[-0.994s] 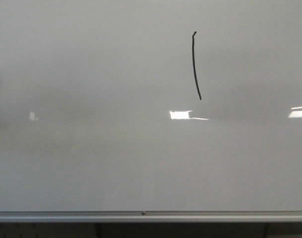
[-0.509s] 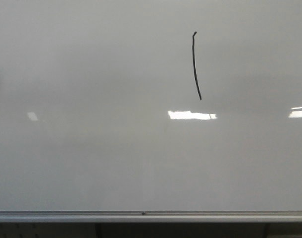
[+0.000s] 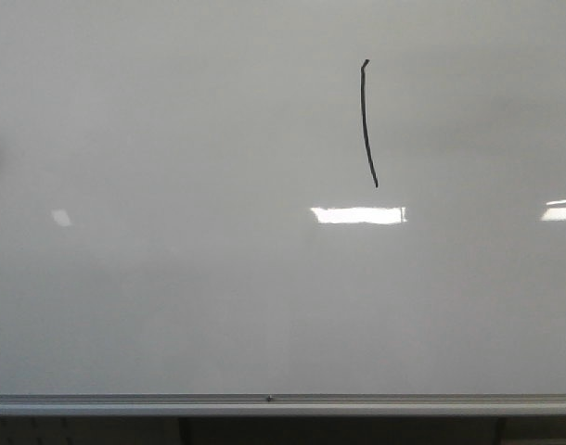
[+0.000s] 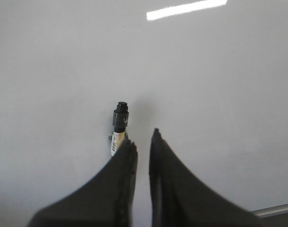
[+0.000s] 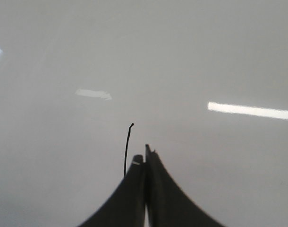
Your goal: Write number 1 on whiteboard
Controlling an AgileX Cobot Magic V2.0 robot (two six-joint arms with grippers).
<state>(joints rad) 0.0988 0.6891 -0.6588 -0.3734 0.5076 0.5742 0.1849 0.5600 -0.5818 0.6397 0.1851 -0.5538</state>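
Note:
The whiteboard (image 3: 172,278) fills the front view, glossy and pale grey. The number 1 (image 3: 365,120) is a thin black, slightly curved stroke with a small hook at its top, right of the middle. Neither gripper shows in the front view. In the right wrist view my right gripper (image 5: 145,156) has its fingers pressed together over the board, with the number 1 (image 5: 127,149) just beside the fingertips. My left gripper (image 4: 143,137) stands slightly open, bare board showing in the narrow gap. A marker (image 4: 119,127) with a black cap lies on the board just beyond one fingertip, outside the gap.
A silver aluminium edge strip (image 3: 283,404) runs along the board's near side, with a dark space below it. The same strip (image 4: 274,210) shows in a corner of the left wrist view. Bright rectangular light reflections (image 3: 357,215) sit below the stroke.
The bright reflection below the stroke has grown wider to the right as a shadow lifted off it. The stroke itself is unchanged.

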